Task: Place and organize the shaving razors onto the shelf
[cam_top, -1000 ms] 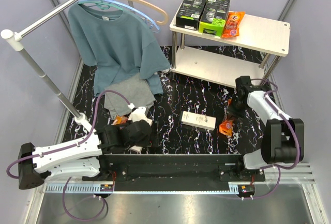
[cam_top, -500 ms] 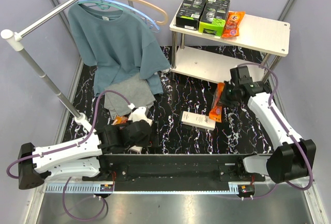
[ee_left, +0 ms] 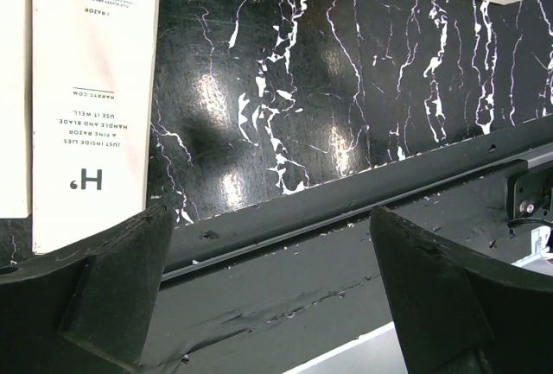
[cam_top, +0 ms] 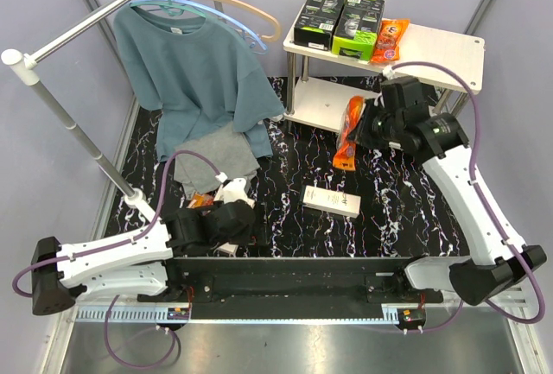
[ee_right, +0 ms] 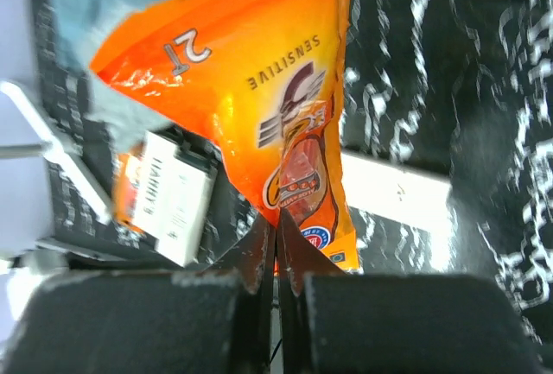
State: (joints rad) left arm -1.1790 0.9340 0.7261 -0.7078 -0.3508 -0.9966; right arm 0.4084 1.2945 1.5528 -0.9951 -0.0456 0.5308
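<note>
The shelf stands at the back right, with two black-and-green razor boxes and an orange pack on its top board. My right gripper is shut on the edge of another orange razor pack, which hangs in the air in front of the lower board. A white HARRY'S box lies on the black mat. My left gripper stands open low over the mat's near edge, beside a second white box.
A metal clothes rail with a blue T-shirt on hangers fills the left. A folded grey cloth lies on the mat below it. An orange pack peeks out by the left arm. A black base rail edges the mat.
My right arm has lifted the orange pack off the mat and carried it up and left, toward the shelf's lower board. The left arm has barely moved.
</note>
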